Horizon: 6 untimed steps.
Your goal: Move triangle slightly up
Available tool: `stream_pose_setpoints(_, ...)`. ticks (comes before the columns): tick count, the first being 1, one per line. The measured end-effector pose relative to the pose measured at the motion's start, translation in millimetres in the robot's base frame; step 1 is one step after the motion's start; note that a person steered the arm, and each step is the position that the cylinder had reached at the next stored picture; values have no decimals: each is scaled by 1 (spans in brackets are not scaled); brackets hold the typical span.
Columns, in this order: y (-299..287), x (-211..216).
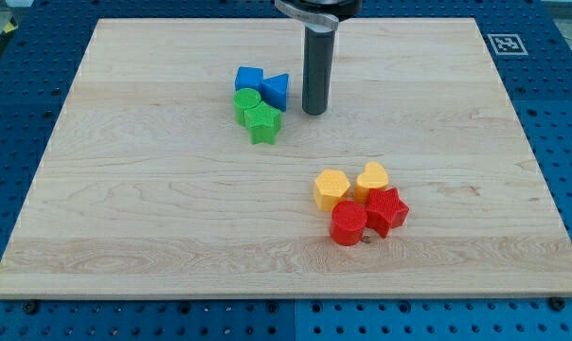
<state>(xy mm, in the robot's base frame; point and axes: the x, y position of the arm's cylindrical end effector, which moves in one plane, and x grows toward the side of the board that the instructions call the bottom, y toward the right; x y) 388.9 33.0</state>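
Note:
The blue triangle point(277, 90) lies on the wooden board point(153, 208) in the upper middle, touching a blue cube-like block point(248, 80) on its left. A green cylinder-like block point(246, 102) and a green star point(263, 123) sit just below them. My tip point(312, 112) rests on the board just to the right of the blue triangle, a small gap apart, slightly lower than its middle.
A second cluster sits at the lower right: a yellow hexagon point(330, 189), a yellow heart point(372, 179), a red cylinder-like block point(348, 224) and a red star point(386, 210). A marker tag point(505, 44) is at the board's top right corner.

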Motion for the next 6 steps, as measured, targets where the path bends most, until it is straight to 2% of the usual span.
stream_pose_setpoints(3, -28, 11)
stream_pose_setpoints(6, -36, -2)
